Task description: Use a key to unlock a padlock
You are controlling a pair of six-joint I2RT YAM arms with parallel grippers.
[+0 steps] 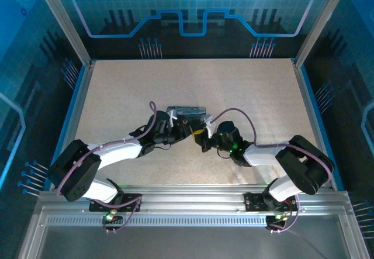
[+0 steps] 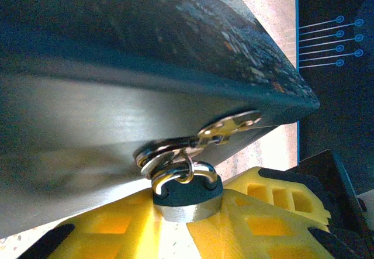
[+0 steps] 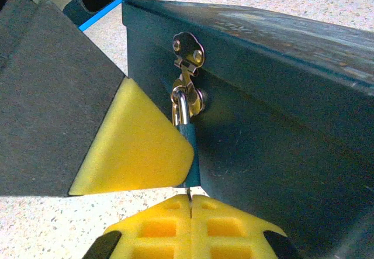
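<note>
The small dark-blue padlock [image 2: 186, 193] with a silvery rim hangs by its shackle from the hasp [image 2: 227, 127] on the starry-print box [image 2: 146, 48]. My left gripper [image 2: 187, 213] is part open around the padlock's body, a yellow finger [image 2: 111, 227] on each side. In the right wrist view the padlock [image 3: 190, 154] is edge-on under the hasp [image 3: 187, 51], with the left gripper's yellow finger [image 3: 137, 148] against it. My right gripper [image 3: 191, 199] is shut just below the padlock. A thin metal sliver, the key [image 3: 189, 192], shows at its tips. From above, both grippers [image 1: 190, 129] [image 1: 205, 137] meet at the box's near side.
The box [image 1: 187, 111] lies mid-table on the speckled beige tabletop [image 1: 117, 95]. Blue-lit walls and aluminium posts [image 1: 64, 25] enclose the table on three sides. Both arms reach in from the near rail [image 1: 187, 200], and their cables loop above the wrists.
</note>
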